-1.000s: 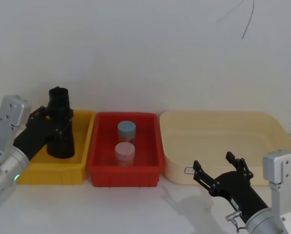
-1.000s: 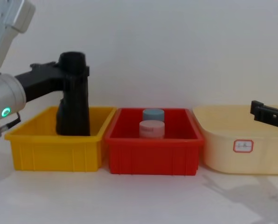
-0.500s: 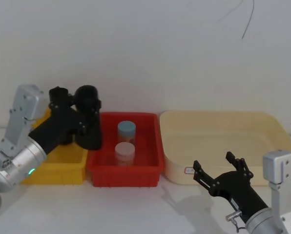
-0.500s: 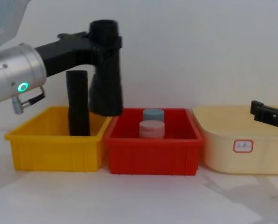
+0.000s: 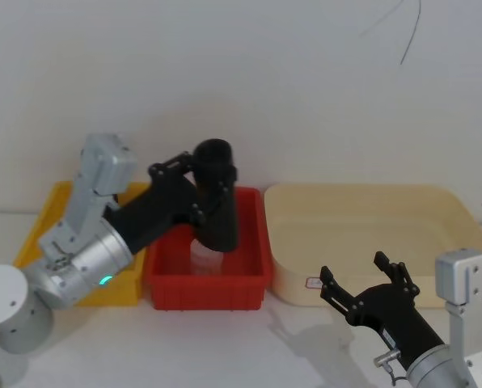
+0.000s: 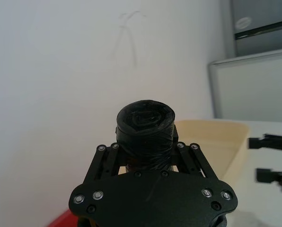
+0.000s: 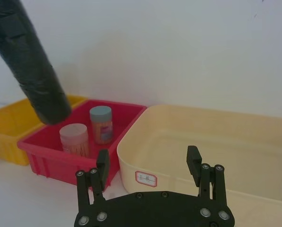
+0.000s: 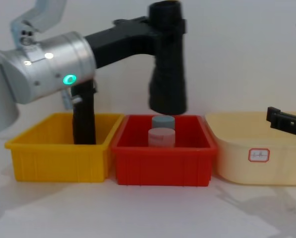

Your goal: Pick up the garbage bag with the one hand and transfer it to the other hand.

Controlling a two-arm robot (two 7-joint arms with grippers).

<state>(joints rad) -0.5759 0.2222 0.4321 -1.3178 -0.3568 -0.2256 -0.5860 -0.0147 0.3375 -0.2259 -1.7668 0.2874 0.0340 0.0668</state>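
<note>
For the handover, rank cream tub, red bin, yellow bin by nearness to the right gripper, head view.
1. Cream tub, beside the right gripper.
2. Red bin, centre, below the left gripper and garbage bag.
3. Yellow bin, far left.

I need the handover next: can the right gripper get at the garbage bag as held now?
Probably yes. The left gripper holds the garbage bag by its top above the red bin; its lower half hangs bare. The right gripper, open and low before the cream tub, has open air up to it.

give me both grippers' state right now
Left gripper: jaws shut on the garbage bag, above the red bin.
Right gripper: jaws open, empty.
</note>
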